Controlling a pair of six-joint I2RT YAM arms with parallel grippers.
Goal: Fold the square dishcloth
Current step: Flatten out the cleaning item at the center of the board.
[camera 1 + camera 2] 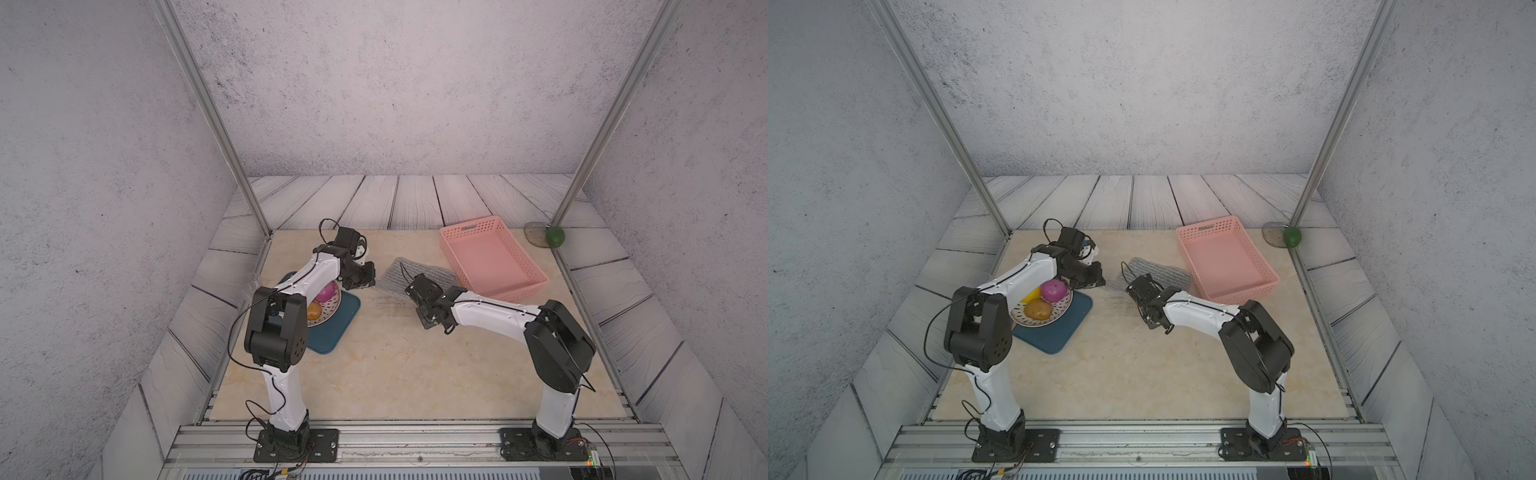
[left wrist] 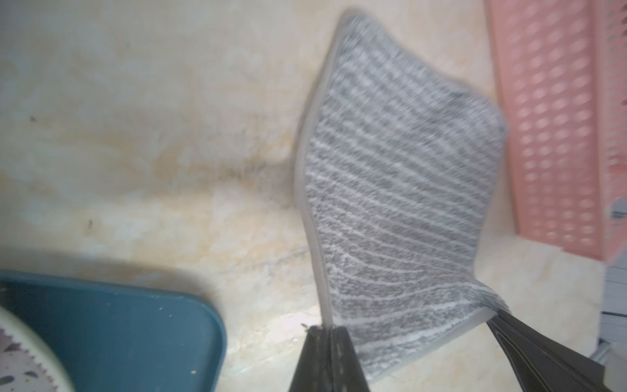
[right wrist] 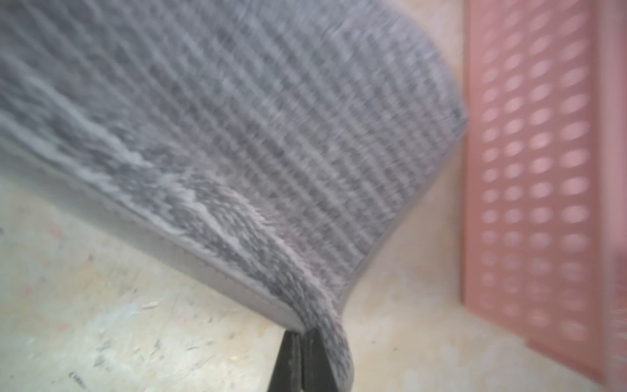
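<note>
Grey white-striped dishcloth (image 2: 390, 169), pink basket (image 2: 549, 135)

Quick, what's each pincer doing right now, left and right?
Left pincer: closed, gripping the grey striped dishcloth at its edge.
Right pincer: closed, gripping the same dishcloth at a corner.

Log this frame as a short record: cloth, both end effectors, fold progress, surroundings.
cloth: square dishcloth, grey striped, near edge raised off the tabletop
left end effector: shut on one near corner
right end effector: shut on the other near corner
fold: not yet made
beside cloth: pink basket, close by
elsewhere: plate on dark teal mat
</note>
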